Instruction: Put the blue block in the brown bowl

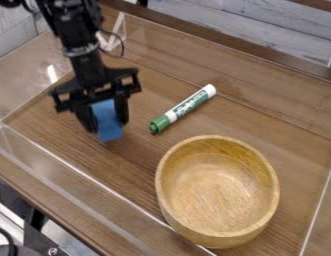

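Right now my black two-finger gripper (104, 112) is clamped on the small bright-blue rectangular block (110, 124) near the table's (248, 110) left edge — a shallow pinch could drop it short of the round light-brown wooden bowl (219, 190).

- blue block (110, 125): solid bright blue, plain faces
- brown bowl (219, 190): light tan wood, visible grain, slightly darker rim
- marker pen (181, 109): green and white body
- gripper (98, 112): black, arm black too
- table (248, 110): dark brown wood grain
- enclosure walls (34, 160): clear
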Available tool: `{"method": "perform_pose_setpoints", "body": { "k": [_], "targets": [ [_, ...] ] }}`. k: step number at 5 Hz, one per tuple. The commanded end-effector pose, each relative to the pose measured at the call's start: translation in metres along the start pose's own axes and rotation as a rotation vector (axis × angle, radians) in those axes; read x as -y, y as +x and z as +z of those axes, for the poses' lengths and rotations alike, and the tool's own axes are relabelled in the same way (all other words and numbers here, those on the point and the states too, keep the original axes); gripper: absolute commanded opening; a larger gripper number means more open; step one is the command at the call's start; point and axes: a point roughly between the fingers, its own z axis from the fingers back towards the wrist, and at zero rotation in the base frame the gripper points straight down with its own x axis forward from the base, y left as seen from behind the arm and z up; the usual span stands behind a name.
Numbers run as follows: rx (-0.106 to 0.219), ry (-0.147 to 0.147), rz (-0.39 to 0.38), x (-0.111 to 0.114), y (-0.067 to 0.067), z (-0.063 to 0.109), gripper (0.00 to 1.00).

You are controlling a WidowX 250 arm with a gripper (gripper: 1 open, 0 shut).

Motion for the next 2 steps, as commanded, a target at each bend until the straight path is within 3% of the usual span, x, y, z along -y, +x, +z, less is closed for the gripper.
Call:
{"method": "perform_pose_setpoints", "body": {
  "k": [1, 2],
  "targets": [
    [0.069, -0.028, -0.055, 0.013, 0.014, 0.041, 0.0],
    [0.072, -0.059, -0.057, 0.017, 0.022, 0.071, 0.0]
  ]
}}
